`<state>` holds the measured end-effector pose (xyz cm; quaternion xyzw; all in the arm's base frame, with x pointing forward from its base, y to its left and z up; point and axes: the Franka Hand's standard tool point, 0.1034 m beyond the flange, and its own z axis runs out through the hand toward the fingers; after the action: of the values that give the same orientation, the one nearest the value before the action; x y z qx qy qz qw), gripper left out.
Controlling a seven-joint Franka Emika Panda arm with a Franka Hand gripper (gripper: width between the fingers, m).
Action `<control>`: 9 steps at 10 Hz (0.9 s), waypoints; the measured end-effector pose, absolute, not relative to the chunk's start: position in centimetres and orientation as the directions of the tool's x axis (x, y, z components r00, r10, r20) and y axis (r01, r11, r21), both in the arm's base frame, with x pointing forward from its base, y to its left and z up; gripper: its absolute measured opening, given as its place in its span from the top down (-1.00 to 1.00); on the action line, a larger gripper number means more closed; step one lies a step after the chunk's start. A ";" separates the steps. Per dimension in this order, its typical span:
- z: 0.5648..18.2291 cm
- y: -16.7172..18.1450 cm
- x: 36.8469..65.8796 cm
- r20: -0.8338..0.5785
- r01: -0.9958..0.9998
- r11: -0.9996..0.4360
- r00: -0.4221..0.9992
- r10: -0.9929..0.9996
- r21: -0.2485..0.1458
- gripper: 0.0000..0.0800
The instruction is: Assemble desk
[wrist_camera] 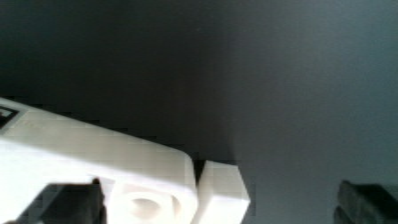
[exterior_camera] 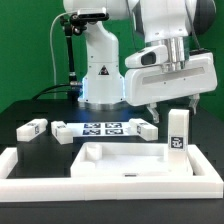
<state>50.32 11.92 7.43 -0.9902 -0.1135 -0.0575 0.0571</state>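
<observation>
At the dark bench's (exterior_camera: 12,112) front, the flat white rimmed plastic desk top panel (exterior_camera: 130,160) lies; on its right rear corner a short white square block leg (exterior_camera: 178,132) stands upright, my pincer (exterior_camera: 170,102) hanging released over it, grasping nothing. Descending off-centre, I judge, a fingertip could topple it toward another white block leg (exterior_camera: 145,128) lying farther back.

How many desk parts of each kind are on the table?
Top panel: 1
Square legs: 4
Total: 5
</observation>
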 end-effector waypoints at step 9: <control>6.2 10.4 43.9 -0.521 0.325 -0.935 0.780 0.348 -0.139 -0.62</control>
<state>43.89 10.40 6.19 -0.9431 -0.1784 0.2800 0.0206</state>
